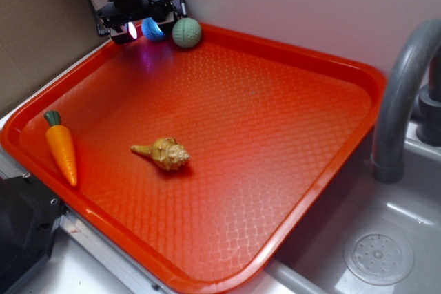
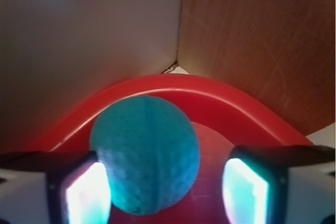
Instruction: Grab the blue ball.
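The blue ball point(image 1: 152, 29) rests in the far left corner of the orange tray point(image 1: 289, 53), right beside a pale green ball point(image 1: 187, 32). In the wrist view the blue ball point(image 2: 145, 154) fills the space between my fingers, close against the left glowing pad point(image 2: 86, 195), with a gap to the right pad point(image 2: 245, 191). My gripper point(image 1: 141, 29) point(image 2: 165, 192) is open around the ball, low over the tray corner. The tray rim point(image 2: 173, 85) curves just behind the ball.
A toy carrot point(image 1: 60, 148) lies near the tray's left edge and a tan seashell point(image 1: 164, 154) near its middle. A grey faucet point(image 1: 400, 94) and sink drain point(image 1: 379, 257) are at the right. Walls meet directly behind the tray corner.
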Controlling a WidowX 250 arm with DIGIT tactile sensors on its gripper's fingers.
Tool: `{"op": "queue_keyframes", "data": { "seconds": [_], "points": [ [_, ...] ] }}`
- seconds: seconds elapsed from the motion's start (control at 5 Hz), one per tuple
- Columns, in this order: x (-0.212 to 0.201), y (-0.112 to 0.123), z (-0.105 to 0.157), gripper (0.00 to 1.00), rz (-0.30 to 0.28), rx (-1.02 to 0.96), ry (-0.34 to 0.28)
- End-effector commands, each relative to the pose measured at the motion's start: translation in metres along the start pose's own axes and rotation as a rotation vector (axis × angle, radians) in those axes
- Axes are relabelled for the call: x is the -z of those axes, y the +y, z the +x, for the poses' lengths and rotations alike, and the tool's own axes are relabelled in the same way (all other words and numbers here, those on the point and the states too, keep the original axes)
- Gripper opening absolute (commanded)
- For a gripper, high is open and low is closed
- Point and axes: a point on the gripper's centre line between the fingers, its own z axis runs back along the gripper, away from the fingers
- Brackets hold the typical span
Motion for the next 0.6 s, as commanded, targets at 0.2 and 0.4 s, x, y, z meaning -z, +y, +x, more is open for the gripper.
{"op": "queue_keyframes", "data": {
  "seconds": [0.2, 0.4],
  "points": [
    [-0.0058, 0.0001, 0.0125, 0.0, -0.008, 0.0, -0.033],
    [-0.0049, 0.0008, 0.0127, 0.0, -0.004, -0.003, -0.034]
  ]
}}
